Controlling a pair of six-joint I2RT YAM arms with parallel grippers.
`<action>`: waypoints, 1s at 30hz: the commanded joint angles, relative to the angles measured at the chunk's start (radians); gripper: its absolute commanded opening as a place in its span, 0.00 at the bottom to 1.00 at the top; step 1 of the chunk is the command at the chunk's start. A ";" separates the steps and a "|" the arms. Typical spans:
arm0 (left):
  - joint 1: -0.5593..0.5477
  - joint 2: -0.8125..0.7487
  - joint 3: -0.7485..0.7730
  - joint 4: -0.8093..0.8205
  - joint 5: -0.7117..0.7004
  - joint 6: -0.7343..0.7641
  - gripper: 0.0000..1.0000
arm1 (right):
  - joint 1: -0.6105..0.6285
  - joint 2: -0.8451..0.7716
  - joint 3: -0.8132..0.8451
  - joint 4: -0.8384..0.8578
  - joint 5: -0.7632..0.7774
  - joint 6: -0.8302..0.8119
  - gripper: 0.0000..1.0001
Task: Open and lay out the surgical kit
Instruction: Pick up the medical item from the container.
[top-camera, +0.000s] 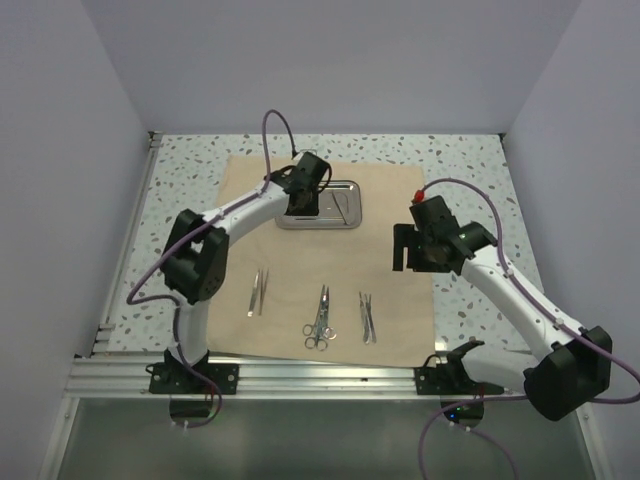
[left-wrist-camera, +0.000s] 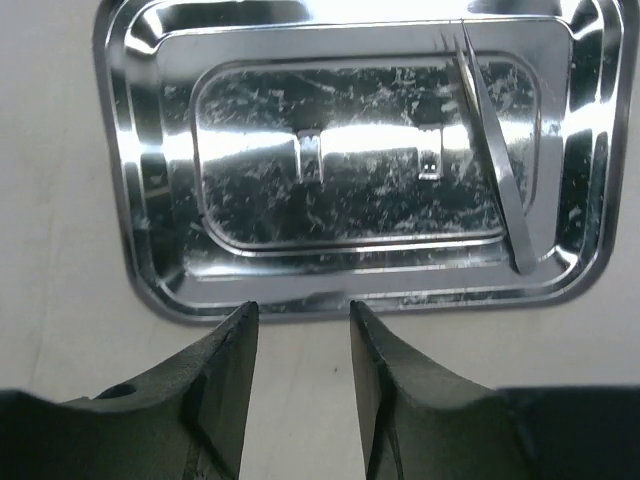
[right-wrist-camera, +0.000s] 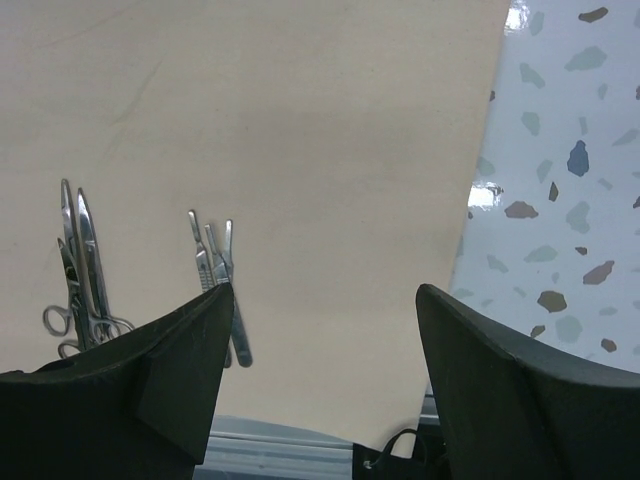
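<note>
The tan cloth wrap (top-camera: 400, 200) lies spread flat on the table. The steel tray (top-camera: 352, 187) sits at its far middle and holds one pair of tweezers (left-wrist-camera: 495, 150). My left gripper (top-camera: 303, 203) hovers over the tray's left part. In the left wrist view the left gripper (left-wrist-camera: 300, 310) is open and empty at the tray's near rim (left-wrist-camera: 150, 290). Tweezers (top-camera: 258, 292), scissors (top-camera: 320, 318) and slim instruments (top-camera: 367, 316) lie in a row on the near cloth. My right gripper (top-camera: 418, 258) is open and empty above the cloth's right edge.
The speckled table top (top-camera: 470, 160) surrounds the cloth. In the right wrist view the scissors (right-wrist-camera: 80, 260) and slim instruments (right-wrist-camera: 215, 270) lie left of the right gripper (right-wrist-camera: 325, 292), and the cloth's edge meets the speckled table (right-wrist-camera: 560, 200). An aluminium rail (top-camera: 320, 375) runs along the near edge.
</note>
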 joint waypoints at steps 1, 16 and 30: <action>0.009 0.161 0.185 -0.058 -0.035 -0.051 0.47 | 0.001 -0.063 -0.001 -0.062 0.038 0.042 0.78; 0.003 0.503 0.676 -0.068 0.011 -0.084 0.61 | 0.000 -0.145 -0.033 -0.151 0.074 0.095 0.78; -0.063 0.651 0.791 -0.080 0.016 -0.032 0.45 | 0.001 -0.082 0.004 -0.136 0.072 0.041 0.78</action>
